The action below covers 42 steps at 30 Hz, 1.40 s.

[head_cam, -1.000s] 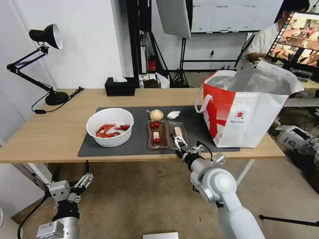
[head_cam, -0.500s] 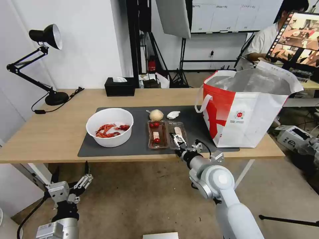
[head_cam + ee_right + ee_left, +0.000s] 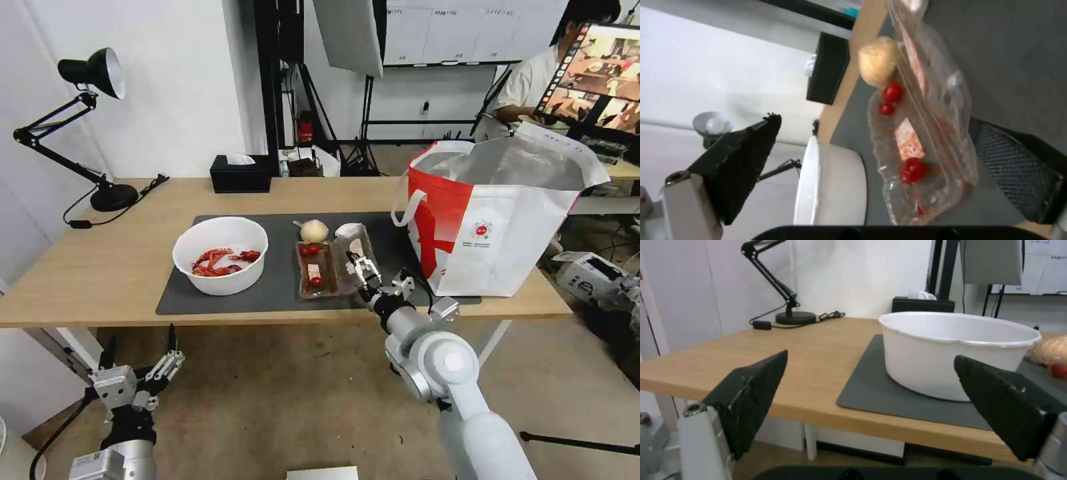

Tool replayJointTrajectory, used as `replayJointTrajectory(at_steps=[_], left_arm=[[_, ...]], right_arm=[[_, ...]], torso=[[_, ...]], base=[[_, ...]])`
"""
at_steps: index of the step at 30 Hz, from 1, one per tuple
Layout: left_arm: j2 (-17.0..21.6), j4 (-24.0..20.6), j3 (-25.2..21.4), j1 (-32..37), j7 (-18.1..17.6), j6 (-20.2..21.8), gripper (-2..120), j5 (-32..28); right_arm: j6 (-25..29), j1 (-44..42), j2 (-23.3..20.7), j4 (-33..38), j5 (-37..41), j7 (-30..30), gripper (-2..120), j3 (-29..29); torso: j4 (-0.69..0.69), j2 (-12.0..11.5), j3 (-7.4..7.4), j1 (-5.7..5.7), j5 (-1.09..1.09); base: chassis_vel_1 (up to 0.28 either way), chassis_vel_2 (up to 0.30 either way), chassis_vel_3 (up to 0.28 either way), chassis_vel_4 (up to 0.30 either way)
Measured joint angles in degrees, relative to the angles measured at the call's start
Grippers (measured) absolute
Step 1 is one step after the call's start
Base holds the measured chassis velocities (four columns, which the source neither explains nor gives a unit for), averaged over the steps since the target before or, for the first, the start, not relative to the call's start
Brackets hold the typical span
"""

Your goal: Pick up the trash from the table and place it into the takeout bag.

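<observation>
On the dark mat [image 3: 280, 293] of the table [image 3: 100, 267] stand a white bowl [image 3: 220, 255] with red shells and a clear two-part tray [image 3: 317, 270] with cherry tomatoes. The tray's right half is tipped up against my right gripper [image 3: 360, 270], which is open; in the right wrist view the tray [image 3: 925, 140] lies between the spread fingers of that gripper [image 3: 876, 120]. A beige lump [image 3: 313, 231] and a white tissue [image 3: 347, 229] sit behind the tray. The red-and-white takeout bag [image 3: 493, 227] stands open at the right. My left gripper [image 3: 143, 380] is held open in front of the table's front edge, above table height, facing the bowl [image 3: 958, 350].
A black tissue box [image 3: 240, 175] sits at the table's back edge and a black desk lamp [image 3: 93, 73] at the far left. The bag's white handle [image 3: 408, 203] hangs toward the tray. A person sits at a screen behind the bag.
My right gripper has mainly risen, and the tray's right half has tipped up from flat, now partly covering the tissue. The left arm has barely moved.
</observation>
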Motion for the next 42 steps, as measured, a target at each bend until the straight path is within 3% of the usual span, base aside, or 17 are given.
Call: replayJointTrajectory(at_steps=[18, 25, 28, 33, 42], left_arm=[[0.5, 0.0, -0.5, -0.3, -0.1, -0.3, 100, -0.3], [0.9, 0.7, -1.1, -0.5, -0.1, -0.3, 100, -0.4], [0.9, 1.0, -1.0, -0.5, -0.1, -0.3, 100, -0.4], [0.9, 1.3, -0.9, -0.7, -0.2, -0.3, 100, -0.4], [1.0, 1.0, -1.0, -0.8, -0.2, -0.1, 100, -0.4]], right_arm=[[-3.8, 5.3, -1.9, -0.8, 2.2, -4.2, 100, -1.4], [-11.1, 10.3, -1.0, -6.3, 5.2, 0.6, 100, -4.2], [-15.7, 11.8, 0.5, -8.7, 8.1, 6.7, 100, -4.8], [-16.5, 12.0, 1.2, -9.8, 9.0, 7.6, 100, -4.7], [-14.6, 11.9, -0.6, -8.6, 8.5, 3.2, 100, -3.6]], torso=[[0.0, 0.0, 0.0, 0.0, -0.01], [0.01, 0.0, 0.0, 0.0, -0.01], [0.02, 0.0, 0.0, 0.0, -0.01], [0.0, 0.0, 0.0, 0.0, -0.01], [0.0, 0.0, 0.0, 0.0, -0.01]], base=[[0.0, 0.0, 0.0, 0.0], [0.0, 0.0, 0.0, 0.0], [0.0, 0.0, 0.0, 0.0], [0.0, 0.0, 0.0, 0.0], [0.0, 0.0, 0.0, 0.0]])
